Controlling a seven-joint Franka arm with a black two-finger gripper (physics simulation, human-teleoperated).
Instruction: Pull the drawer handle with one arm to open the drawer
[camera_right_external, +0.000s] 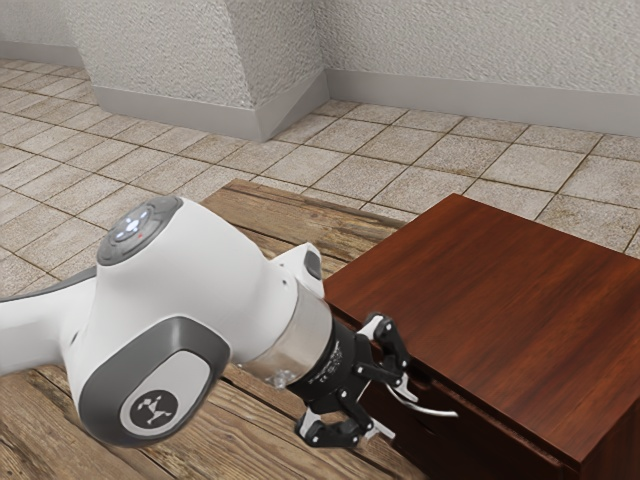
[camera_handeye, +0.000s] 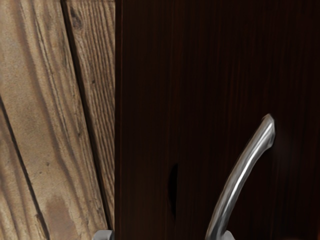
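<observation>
Beige tiled floor (camera_right_external: 420, 150), textured white walls (camera_right_external: 160, 45), plank table (camera_right_external: 270, 215).

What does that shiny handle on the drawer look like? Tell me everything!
The drawer handle is a slim, curved bar of shiny silver metal, bowed out from the dark wooden drawer front. One end meets the wood; the other runs toward the gripper, which is open close by it. Whether a finger touches it, I cannot tell.

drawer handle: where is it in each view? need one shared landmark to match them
Exterior view: drawer handle, silver bar on the cabinet, low, right of centre.
Wrist view: drawer handle, curved silver bar on the dark drawer front.
Shared landmark: plank table meeting the cabinet.
</observation>
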